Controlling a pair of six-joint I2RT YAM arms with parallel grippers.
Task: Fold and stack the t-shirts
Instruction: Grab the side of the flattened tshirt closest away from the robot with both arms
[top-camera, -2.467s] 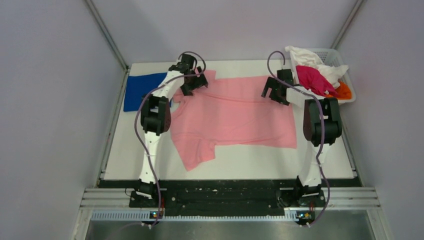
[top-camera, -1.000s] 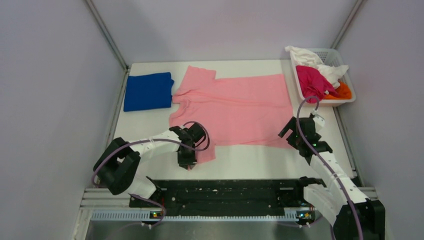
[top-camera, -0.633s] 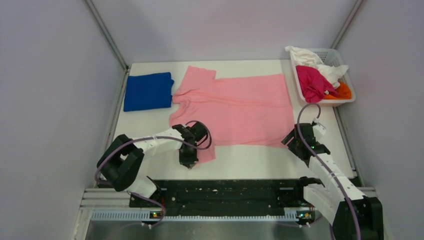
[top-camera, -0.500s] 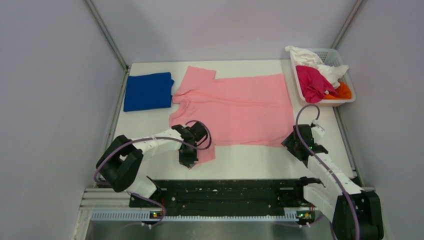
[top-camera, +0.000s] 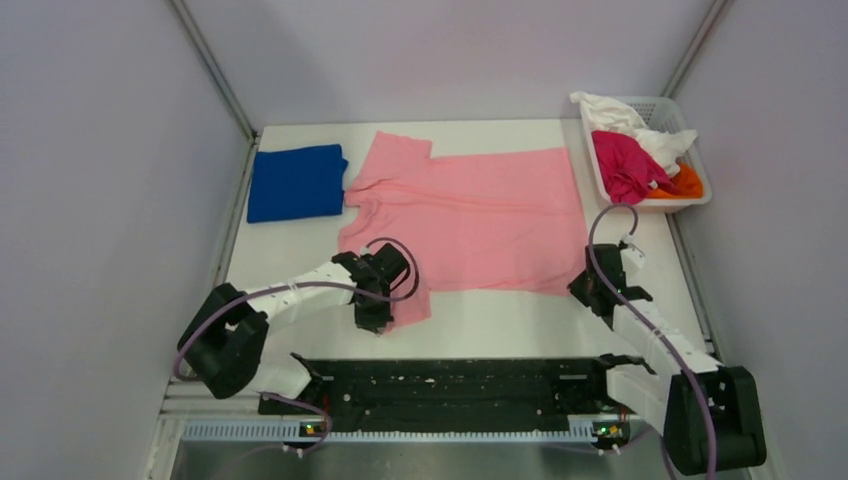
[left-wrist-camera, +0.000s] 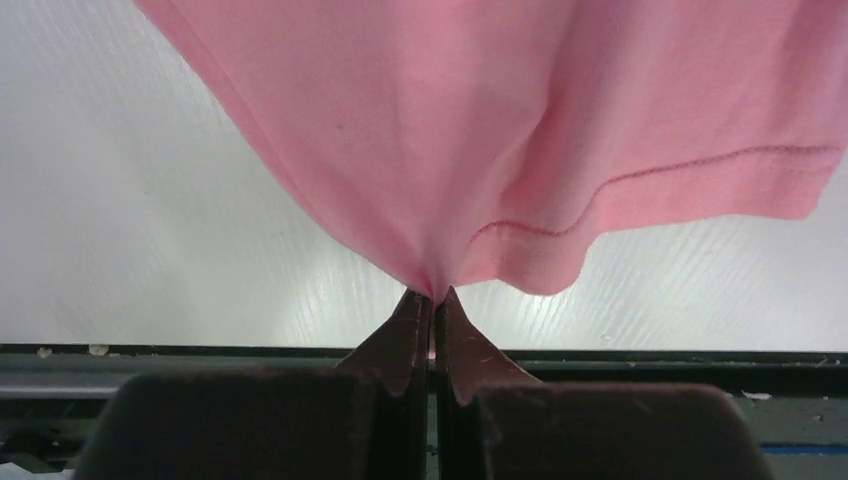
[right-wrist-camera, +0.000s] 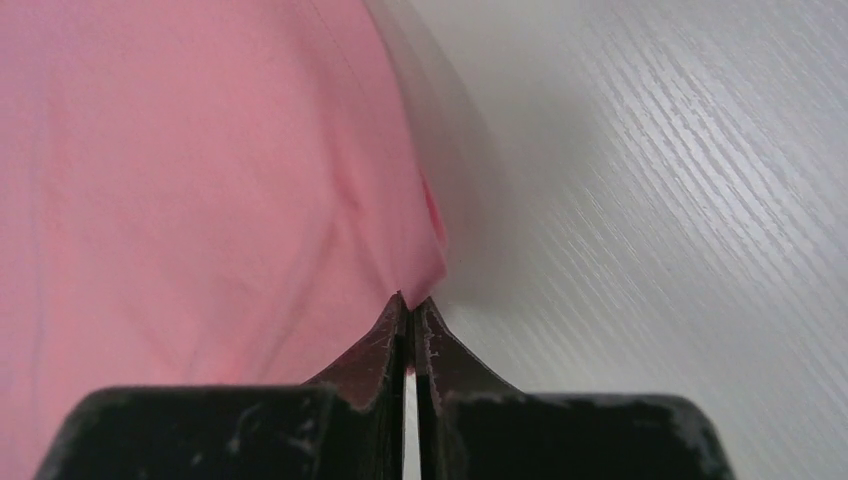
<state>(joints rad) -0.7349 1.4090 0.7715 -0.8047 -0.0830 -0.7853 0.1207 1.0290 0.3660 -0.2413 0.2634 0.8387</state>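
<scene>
Your left gripper (left-wrist-camera: 434, 298) is clamped on the pink tee (top-camera: 470, 215). In the left wrist view its 2 fingers meet with no gap, and a pinch of the sleeve (top-camera: 402, 300), just beside the stitched edge, is drawn to a point between the tips. Seen from above, that grip sits at the tee's 7 o'clock, close to the near edge of the table (top-camera: 500, 320).

Your right gripper (right-wrist-camera: 410, 303) is closed too. Its tips come together on the tee's bottom corner at 4 o'clock, with only a hairline slit lower down between the fingers, and the cloth there is lifted a little off the table.

The rest of the pink tee lies spread flat across the middle of the table, neck toward 9 o'clock. The folded blue tee (top-camera: 296, 182) rests at 10 o'clock, just touching it. The basket (top-camera: 700, 196) at 2 o'clock holds the magenta tee (top-camera: 622, 165), white tee (top-camera: 640, 125) and orange tee (top-camera: 685, 183), bunched up.
</scene>
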